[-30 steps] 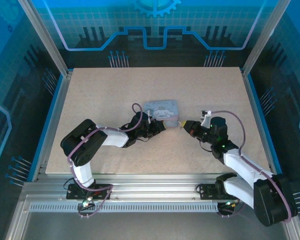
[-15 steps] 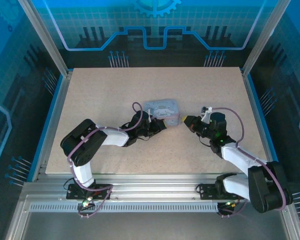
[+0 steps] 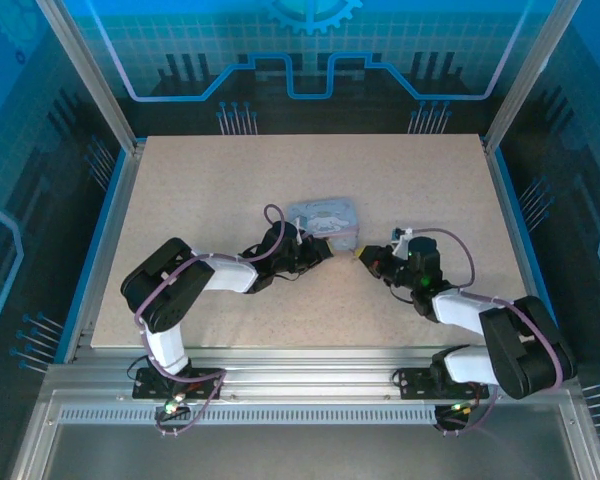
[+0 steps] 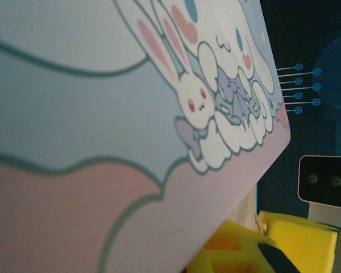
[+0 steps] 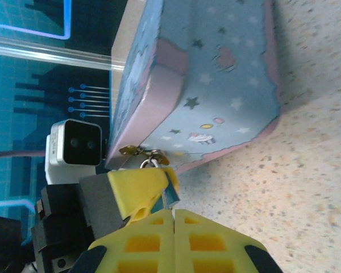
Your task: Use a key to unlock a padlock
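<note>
Top view: a pale blue cartoon-printed rectangular tin [image 3: 325,216] lay mid-bench [image 3: 200,200]. Left wrist: the left fingers [image 4: 298,242] sat beside the tin's edge, opening unclear. Right wrist: the tiny dark-grey padlock [image 5: 170,190] hung at the tin's corner, lengthwise toward the right fingers [image 5: 207,239], which were closed tight with their tips just short of it.

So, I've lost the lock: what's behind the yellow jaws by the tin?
A brass clasp on the tin, a ring, a grey sliver between the jaws; the padlock's body is hidden.
</note>
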Controlling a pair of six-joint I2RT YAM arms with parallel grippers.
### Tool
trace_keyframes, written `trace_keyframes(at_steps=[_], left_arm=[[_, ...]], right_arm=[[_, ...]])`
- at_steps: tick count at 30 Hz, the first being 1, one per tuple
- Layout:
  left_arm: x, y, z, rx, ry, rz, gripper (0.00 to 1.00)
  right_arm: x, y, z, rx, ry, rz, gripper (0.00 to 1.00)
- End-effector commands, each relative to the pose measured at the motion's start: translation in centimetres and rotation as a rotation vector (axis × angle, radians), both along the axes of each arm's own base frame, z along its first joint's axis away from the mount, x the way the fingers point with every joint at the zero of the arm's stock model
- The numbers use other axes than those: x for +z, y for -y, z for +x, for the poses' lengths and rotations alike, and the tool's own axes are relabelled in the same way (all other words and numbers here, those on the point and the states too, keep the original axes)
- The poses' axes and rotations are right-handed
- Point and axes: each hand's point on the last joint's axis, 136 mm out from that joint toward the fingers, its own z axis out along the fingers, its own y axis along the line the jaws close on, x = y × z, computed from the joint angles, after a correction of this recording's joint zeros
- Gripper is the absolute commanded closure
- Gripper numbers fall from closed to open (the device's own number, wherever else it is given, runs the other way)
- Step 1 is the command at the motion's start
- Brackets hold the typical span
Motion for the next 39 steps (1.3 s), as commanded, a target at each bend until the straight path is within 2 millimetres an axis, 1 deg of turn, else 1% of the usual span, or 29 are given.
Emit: trace_keyframes(at_steps=[1, 6, 10, 18, 30, 39], left_arm=[[3.7, 0.8, 1.2, 0.003, 0.067, -0.092, 1.00], [3.8, 0.8, 1.3, 0.007, 0.071, -0.105, 1.00], [3.9, 0.8, 1.3, 0.011, 0.075, -0.123, 1.00], [3.9, 0.8, 1.4, 0.015, 0.078, -0.132, 1.00], [3.5, 0.9, 1.4, 0.017, 0.068, -0.136, 1.00], [3.3, 0.9, 1.4, 0.016, 0.063, -0.139, 1.00]], right_arm=[[0.0, -1.0, -0.1, -0.005, 0.019, 0.027, 1.00], [-0.1, -2.7, -0.3, -0.001, 0.018, 0.057, 1.00], [-0.2, -3.3, -0.5, -0.012, 0.002, 0.074, 1.00], [-0.8, -3.5, -0.8, -0.038, -0.016, 0.077, 1.00], [-1.0, -4.1, -0.5, -0.030, -0.016, 0.095, 1.00], [-0.4, -4.2, -0.5, -0.029, 0.002, 0.110, 1.00]])
